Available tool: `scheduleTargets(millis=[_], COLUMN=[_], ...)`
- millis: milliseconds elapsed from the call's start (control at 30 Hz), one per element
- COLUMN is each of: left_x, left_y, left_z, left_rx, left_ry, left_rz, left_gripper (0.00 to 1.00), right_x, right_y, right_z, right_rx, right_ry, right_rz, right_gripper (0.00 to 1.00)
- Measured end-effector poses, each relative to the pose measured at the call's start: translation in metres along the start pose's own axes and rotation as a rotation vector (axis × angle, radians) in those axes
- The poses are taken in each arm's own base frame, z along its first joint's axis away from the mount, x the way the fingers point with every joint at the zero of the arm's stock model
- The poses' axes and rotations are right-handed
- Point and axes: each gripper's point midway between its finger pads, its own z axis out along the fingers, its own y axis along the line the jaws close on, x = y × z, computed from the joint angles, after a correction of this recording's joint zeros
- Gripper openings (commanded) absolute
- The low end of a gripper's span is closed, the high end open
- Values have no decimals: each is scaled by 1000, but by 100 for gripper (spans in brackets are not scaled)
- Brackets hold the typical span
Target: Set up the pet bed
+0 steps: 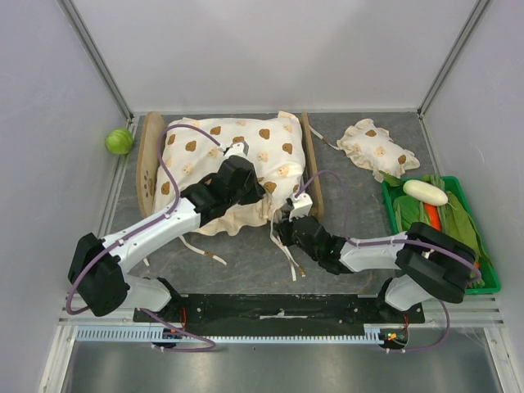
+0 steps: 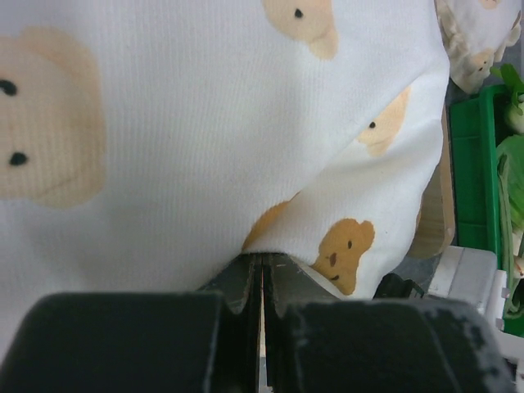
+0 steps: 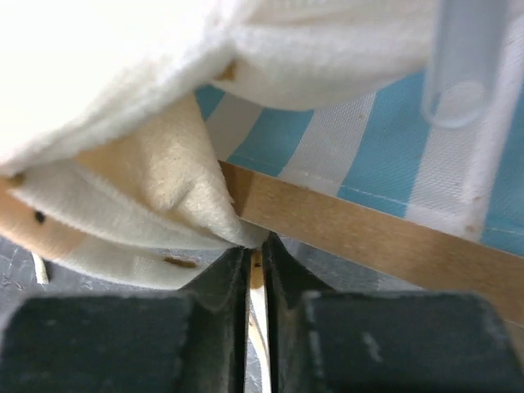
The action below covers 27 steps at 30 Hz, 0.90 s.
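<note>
Pinching a fold of the bear-print cushion, your left tool is sitting fully closed, the cloth gathering to a crease right at its tips, and it is holding the cushion in its near right part. Your right tool is showing only a thin slit between its jaws. The cushion's near right corner is bunching into that slit, so I am reading it as gripping that corner. Just beyond those tips a wooden rail of the pet bed is running across the wrist view, with the blue-and-white striped base lying past it and the cushion draping above. Seen from overhead, the bed is lying on the far left half of the worktop, its long axis running left to right. The rounded headboard is sitting at the left end and the foot end is sitting just beside your right tool. The cushion is covering nearly all of the bed, its near edge spilling over the near side and its ties trailing onto the worktop. The base is lying away from the right tool, over the rail, so the held corner is probably needing to travel up and away from you. The right arm is the nearer one for that. Off to the right, the frilled pillow is lying well apart from the bed.
</note>
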Motion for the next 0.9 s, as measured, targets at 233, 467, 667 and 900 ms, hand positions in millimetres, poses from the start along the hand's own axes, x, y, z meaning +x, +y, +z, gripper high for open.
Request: scheduleTargets(millis=[233,467,667,900], left_x=[-5,-5,-6,-6], left_y=[1,2,4,2], left_z=[-3,-3,-4,-5], left_rx=[6,11,16,28], left_ry=[-10,-6,-11,-9], left_rz=[-10,-15,-20,-22], left_gripper=[2,2,2,2], right_x=[-28,-71,-135,-207], right_y=[2,-8,-8,-5], right_z=[-20,-58,-78,-94], right_rx=[-12,30,116,222], right_ry=[-59,-129,-199,-299], right_rz=[-19,-77,-214,-378], right_gripper=[0,0,1,2])
